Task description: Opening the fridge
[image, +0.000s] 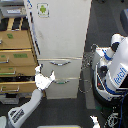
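The fridge point(62, 30) is a tall white unit in the middle of the exterior view, with a green robot sticker point(43, 9) at the top of its large upper door. Below that door are two drawers with curved silver handles, one upper point(60, 62) and one lower point(61, 81). The upper door and both drawers look shut. My working arm point(27, 105) rises from the lower left. Its gripper point(45, 74) is open at the fridge's left edge, level with the drawers, with nothing between its white fingers point(38, 69).
A tan wooden drawer cabinet point(15, 55) stands right against the fridge on the exterior view's left, some drawers pulled out. The robot's white body and second arm point(115, 60) with cables fill the exterior view's right. Dark floor lies in front.
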Available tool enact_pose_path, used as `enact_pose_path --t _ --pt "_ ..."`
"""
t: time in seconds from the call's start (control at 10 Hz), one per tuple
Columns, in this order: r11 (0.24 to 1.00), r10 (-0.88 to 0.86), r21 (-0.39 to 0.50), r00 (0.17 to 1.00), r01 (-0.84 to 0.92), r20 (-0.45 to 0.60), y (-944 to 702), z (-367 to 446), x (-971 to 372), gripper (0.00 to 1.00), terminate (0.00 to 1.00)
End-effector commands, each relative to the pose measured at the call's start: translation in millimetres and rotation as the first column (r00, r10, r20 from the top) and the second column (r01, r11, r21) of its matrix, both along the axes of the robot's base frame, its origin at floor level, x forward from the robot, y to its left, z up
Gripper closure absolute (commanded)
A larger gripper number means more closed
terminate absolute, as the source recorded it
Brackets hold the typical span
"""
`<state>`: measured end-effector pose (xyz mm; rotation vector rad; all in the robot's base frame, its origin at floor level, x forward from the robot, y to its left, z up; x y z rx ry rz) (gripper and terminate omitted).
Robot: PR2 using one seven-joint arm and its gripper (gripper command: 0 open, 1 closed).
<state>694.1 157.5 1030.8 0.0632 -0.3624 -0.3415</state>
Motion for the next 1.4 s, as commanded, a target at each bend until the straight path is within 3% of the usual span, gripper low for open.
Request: enact_pose_path --t 0.1,0.9,1.4 --pt "0.994 0.108 0.01 0.994 -0.108 0.011 13.4 26.7 48.4 0.0 0.0" --pt "0.986 0.163 0.037 0.986 -0.163 0.018 21.5 41.5 106.8 0.0 0.0" --pt "0.978 0.207 -0.005 0.978 -0.206 0.018 66.8 80.2 153.6 0.0 0.0"
